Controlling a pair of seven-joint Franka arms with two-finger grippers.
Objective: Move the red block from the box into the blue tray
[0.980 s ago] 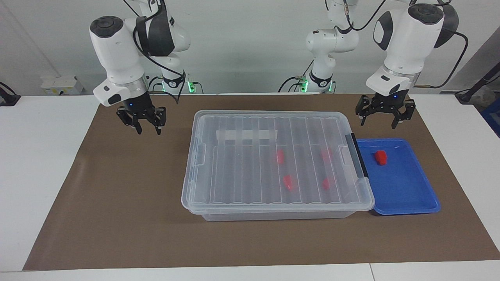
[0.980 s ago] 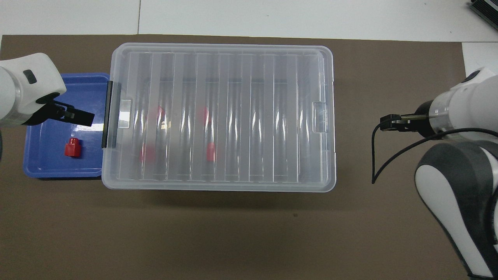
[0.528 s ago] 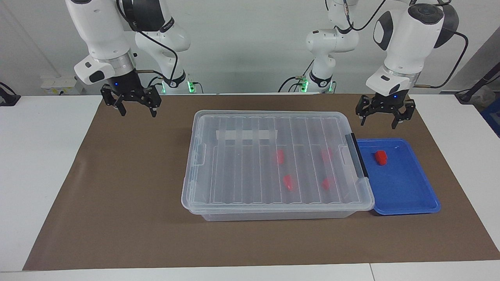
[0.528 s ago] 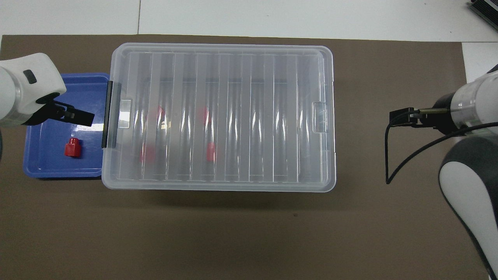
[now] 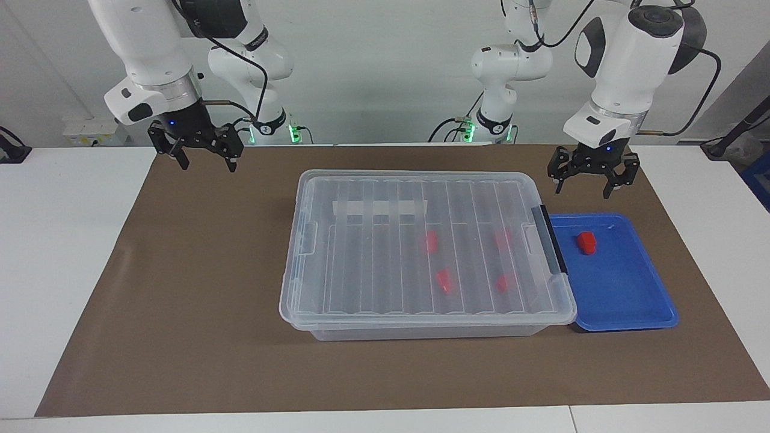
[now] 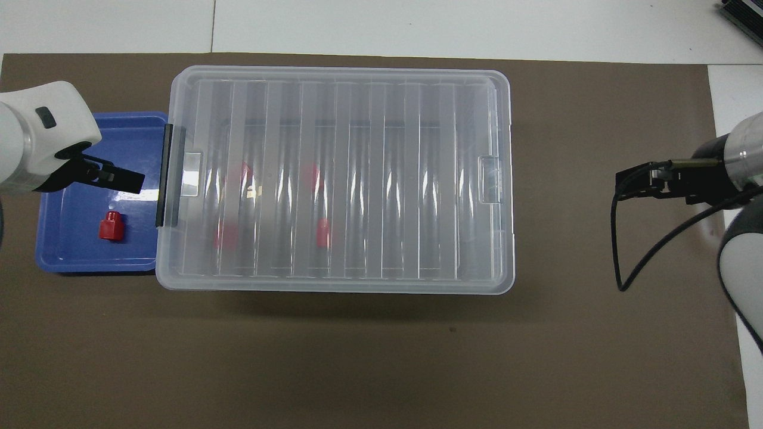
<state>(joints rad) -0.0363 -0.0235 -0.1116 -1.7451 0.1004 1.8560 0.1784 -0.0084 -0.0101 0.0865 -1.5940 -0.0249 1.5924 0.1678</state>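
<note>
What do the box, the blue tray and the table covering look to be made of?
Box: clear, glossy plastic; red blocks show through its ribbed lid. Blue tray: opaque moulded plastic, slightly shiny, with rounded rim. Brown covering: matte, flat sheet, perhaps paper or thin mat; uncertain.

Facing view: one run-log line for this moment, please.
red block in blue tray | box lidded | left gripper open | right gripper open
</note>
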